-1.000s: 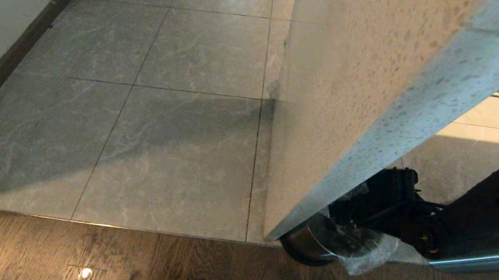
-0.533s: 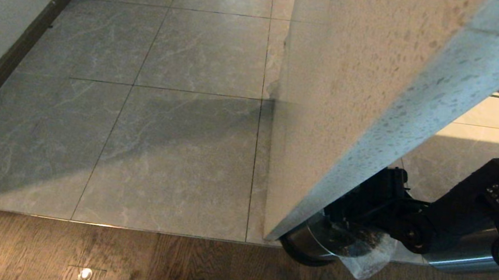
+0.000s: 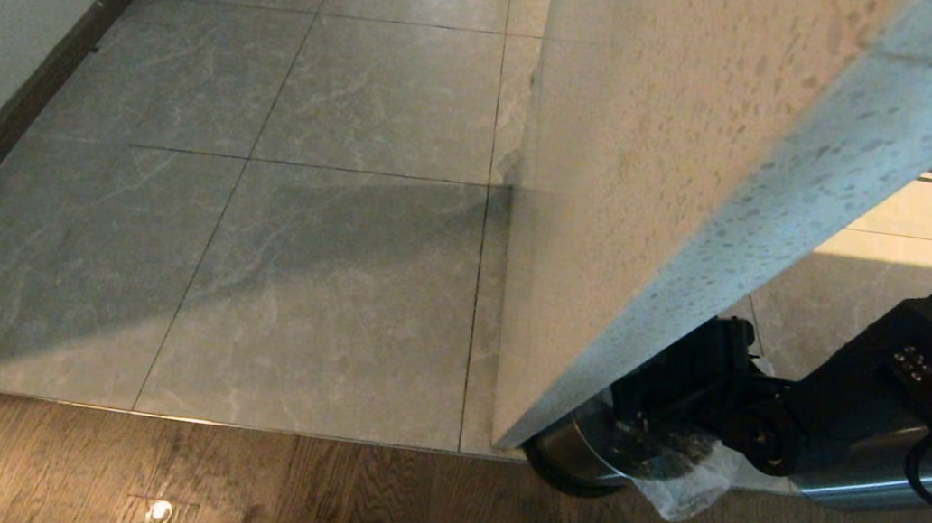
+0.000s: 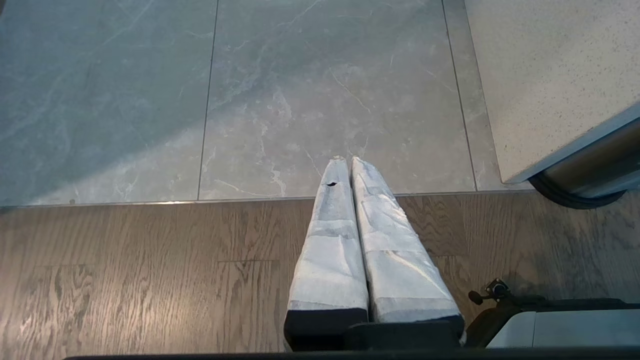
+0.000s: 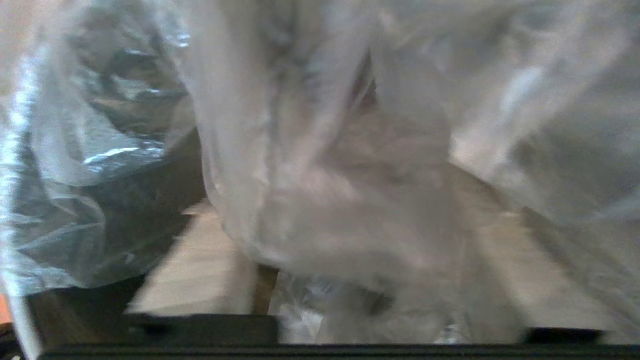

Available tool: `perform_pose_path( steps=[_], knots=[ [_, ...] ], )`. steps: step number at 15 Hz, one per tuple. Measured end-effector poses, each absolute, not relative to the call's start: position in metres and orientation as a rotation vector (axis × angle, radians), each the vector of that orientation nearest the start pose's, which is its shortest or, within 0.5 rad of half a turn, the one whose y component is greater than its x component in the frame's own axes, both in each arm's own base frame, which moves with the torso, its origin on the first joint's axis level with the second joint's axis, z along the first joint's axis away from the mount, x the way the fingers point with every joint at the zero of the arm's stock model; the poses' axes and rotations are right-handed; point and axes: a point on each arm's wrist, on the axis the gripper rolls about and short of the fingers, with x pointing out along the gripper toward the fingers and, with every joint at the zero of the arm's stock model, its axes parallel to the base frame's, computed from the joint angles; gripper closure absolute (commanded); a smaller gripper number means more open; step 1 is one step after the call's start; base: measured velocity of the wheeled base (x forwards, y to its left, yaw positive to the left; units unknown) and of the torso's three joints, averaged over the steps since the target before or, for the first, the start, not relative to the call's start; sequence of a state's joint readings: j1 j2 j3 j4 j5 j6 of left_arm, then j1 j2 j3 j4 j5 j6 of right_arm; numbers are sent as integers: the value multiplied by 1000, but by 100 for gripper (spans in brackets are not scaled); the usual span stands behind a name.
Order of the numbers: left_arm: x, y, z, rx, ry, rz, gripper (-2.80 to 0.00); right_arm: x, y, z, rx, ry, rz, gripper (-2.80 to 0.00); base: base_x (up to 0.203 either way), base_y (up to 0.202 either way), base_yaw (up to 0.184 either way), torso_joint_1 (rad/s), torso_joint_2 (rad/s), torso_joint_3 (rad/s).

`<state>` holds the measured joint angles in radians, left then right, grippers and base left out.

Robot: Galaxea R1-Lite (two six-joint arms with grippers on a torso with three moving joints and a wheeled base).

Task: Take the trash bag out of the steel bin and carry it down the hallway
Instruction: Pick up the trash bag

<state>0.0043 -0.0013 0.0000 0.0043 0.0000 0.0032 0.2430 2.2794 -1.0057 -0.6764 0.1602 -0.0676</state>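
No writing or label can be read anywhere here. The right tool [image 3: 635, 418] is down at the mouth of the steel bin [image 3: 577, 446], and most of it is tucked behind the speckled stone panel [image 3: 674, 145] that cuts across the head view, but its fingers are still apart, not yet closed on the plastic. From the right wrist, the picture is filled edge to edge with smeared, see-through folds of the trash bag [image 5: 320, 165], pressed right up around the tool, with dark rubbish showing through on one side; the tool's own fingers stand apart with that plastic between them. In the head view a clear flap of the bag hangs over the bin's rim just below the tool, and only a sliver of the bin's shiny wall and black ring peeks out beneath the panel. The bin sits where the grey marbled tiles [image 3: 336, 280] meet the wood floor [image 3: 304, 503]. The left tool [image 4: 348, 161] hangs over that same seam, well off to the side of the bin, its two white-wrapped fingers [image 4: 330, 250] pressed together and holding nothing.
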Motion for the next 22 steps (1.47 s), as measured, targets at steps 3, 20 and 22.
perform_pose_path(
  steps=[3, 20, 22],
  knots=[
    [-23, 0, 75, 3, 3, 4, 0, 393, 101, 27, -89, 574, 411, 0, 0, 0, 0, 0, 0, 0],
    [-23, 0, 75, 3, 3, 4, 0, 297, 78, 123, -21, 577, 371, 0, 0, 0, 0, 0, 0, 0],
    [-23, 0, 75, 3, 3, 4, 0, 279, 73, 139, -4, 575, 365, 0, 0, 0, 0, 0, 0, 0]
  ],
)
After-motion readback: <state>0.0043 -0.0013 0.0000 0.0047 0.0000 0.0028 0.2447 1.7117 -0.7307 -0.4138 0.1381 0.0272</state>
